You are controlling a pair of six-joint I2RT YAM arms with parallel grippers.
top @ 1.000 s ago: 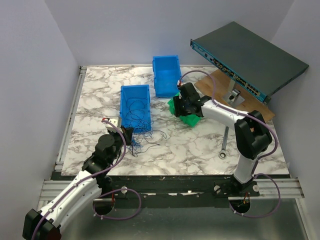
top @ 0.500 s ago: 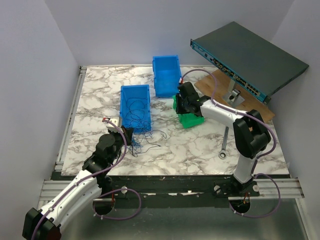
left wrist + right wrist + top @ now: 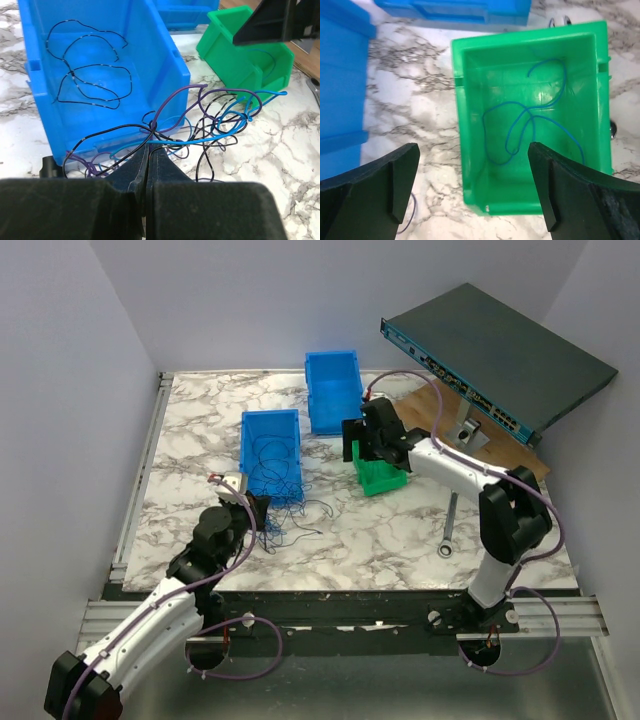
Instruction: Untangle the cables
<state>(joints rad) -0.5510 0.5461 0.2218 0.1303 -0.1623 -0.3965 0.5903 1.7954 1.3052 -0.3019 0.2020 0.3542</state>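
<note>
A tangle of thin blue, black and purple cables [image 3: 200, 125] lies on the marble just in front of the near blue bin [image 3: 150, 60]. My left gripper [image 3: 148, 145] is shut, pinching strands at the tangle's knot; in the top view it [image 3: 258, 508] sits at the left end of the cables [image 3: 290, 520]. One black cable [image 3: 90, 80] lies inside that blue bin. My right gripper [image 3: 472, 170] hangs open above the green bin [image 3: 460, 125], nothing between its fingers. A single blue cable [image 3: 530, 120] lies loose in the green bin.
A second blue bin [image 3: 333, 390] stands behind the near one [image 3: 270, 445]. A silver wrench [image 3: 449, 525] lies at the right, beside the right arm. A dark network switch [image 3: 495, 355] is propped over a wooden board at the back right.
The right gripper has opened wide and drawn back above the green bin, which now sits flat on the table. The left gripper and the tangle have stayed put.
</note>
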